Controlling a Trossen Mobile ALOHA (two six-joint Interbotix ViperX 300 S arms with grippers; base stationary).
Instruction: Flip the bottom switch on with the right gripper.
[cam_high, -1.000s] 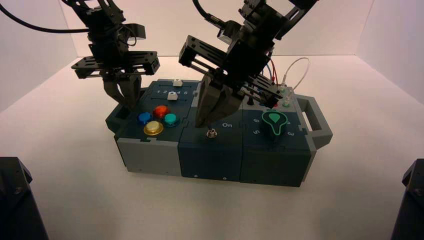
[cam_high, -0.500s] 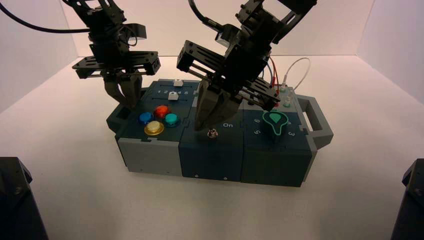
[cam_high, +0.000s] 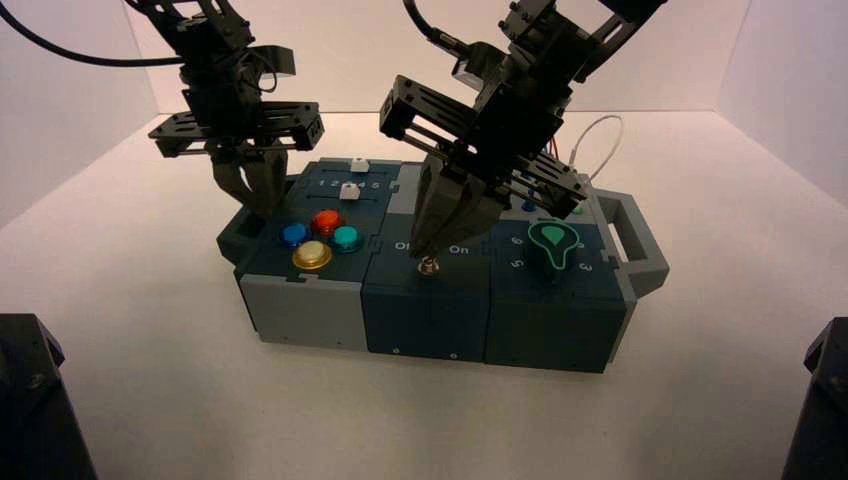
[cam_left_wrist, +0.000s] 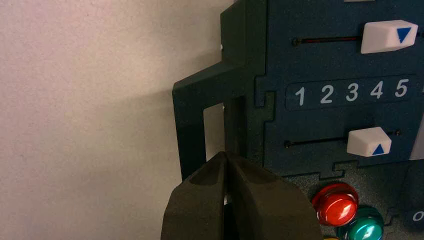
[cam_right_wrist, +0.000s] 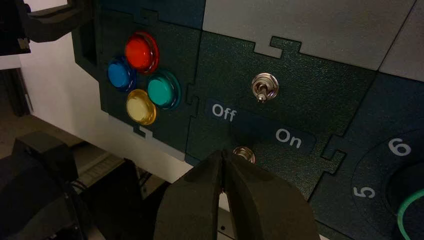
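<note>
The bottom switch (cam_high: 429, 266) is a small silver toggle in the dark teal middle panel, below the "Off On" lettering. In the right wrist view only its chrome collar (cam_right_wrist: 244, 154) shows, half hidden behind my fingertips. My right gripper (cam_high: 424, 250) is shut, its tips pressed together right at the switch (cam_right_wrist: 223, 153). The twin toggle (cam_right_wrist: 263, 88) sits above the lettering. My left gripper (cam_high: 252, 208) is shut and empty, its tips (cam_left_wrist: 226, 156) hovering by the box's left handle (cam_left_wrist: 192, 125).
Blue, red, teal and yellow buttons (cam_high: 318, 238) lie left of the switch panel. Two white sliders (cam_left_wrist: 368, 142) flank the 1–5 scale. A green knob (cam_high: 553, 243) sits right of the switch. Wires (cam_high: 596, 140) rise at the back right. The box has a right handle (cam_high: 640, 245).
My right gripper has shifted to the right and down, its tips now at the bottom switch. The box has stayed put. The left gripper has stayed put.
</note>
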